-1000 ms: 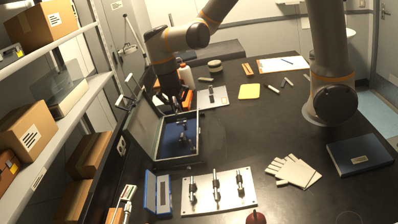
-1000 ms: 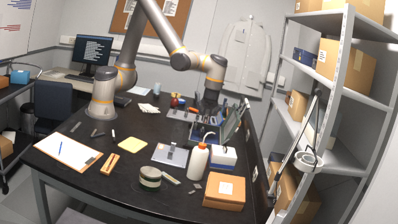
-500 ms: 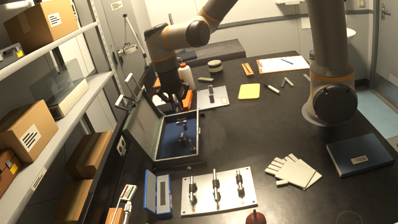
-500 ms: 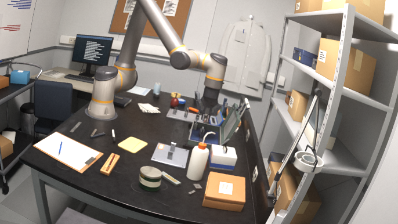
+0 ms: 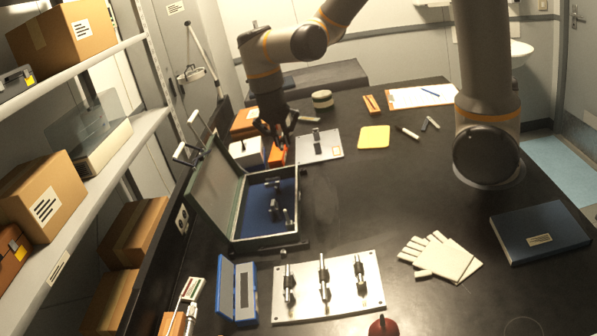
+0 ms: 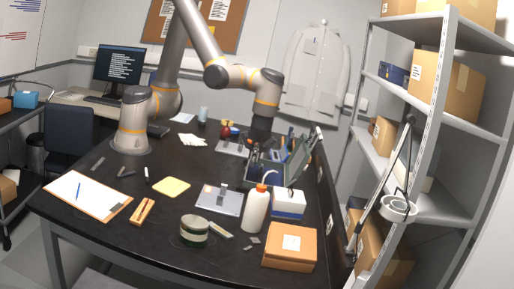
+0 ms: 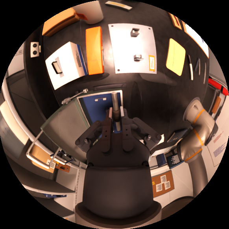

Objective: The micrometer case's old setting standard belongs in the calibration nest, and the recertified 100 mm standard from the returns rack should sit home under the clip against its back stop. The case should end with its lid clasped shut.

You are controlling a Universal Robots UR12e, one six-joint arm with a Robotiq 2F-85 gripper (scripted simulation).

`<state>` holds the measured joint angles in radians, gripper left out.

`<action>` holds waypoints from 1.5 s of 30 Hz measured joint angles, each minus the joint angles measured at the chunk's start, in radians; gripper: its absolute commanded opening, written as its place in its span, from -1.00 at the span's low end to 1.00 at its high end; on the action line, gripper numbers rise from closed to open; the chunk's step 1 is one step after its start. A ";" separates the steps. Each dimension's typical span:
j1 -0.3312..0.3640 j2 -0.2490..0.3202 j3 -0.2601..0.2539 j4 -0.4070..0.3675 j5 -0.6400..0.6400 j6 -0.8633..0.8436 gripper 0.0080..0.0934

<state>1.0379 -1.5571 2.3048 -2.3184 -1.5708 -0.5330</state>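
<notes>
My gripper [image 7: 115, 114] hangs above the far end of the open micrometer case [image 5: 267, 206], gripping the old setting standard [image 7: 115, 104], a grey steel rod that points out past the fingers toward the calibration nest plate [image 5: 318, 145]. The case's lid [image 5: 213, 181] stands open on the left. Its blue lining carries small dark clips. The nest plate lies just beyond the case, with two small blocks on it. The returns rack [image 5: 326, 284] sits near the table's front edge and holds three rods.
A white box [image 5: 247, 151] and an orange block [image 5: 277, 155] stand close behind the case, under my gripper. A white squeeze bottle [image 6: 256, 204] stands there too. A yellow pad [image 5: 374, 136], a marker and a clipboard [image 5: 420, 96] lie further back. Gloves [image 5: 440, 256] lie right of the rack.
</notes>
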 measured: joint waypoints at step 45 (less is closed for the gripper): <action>-0.338 0.044 0.044 -0.088 0.000 -0.338 -1.00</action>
<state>0.6998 -1.5131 2.3488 -2.4065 -1.5708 -0.8711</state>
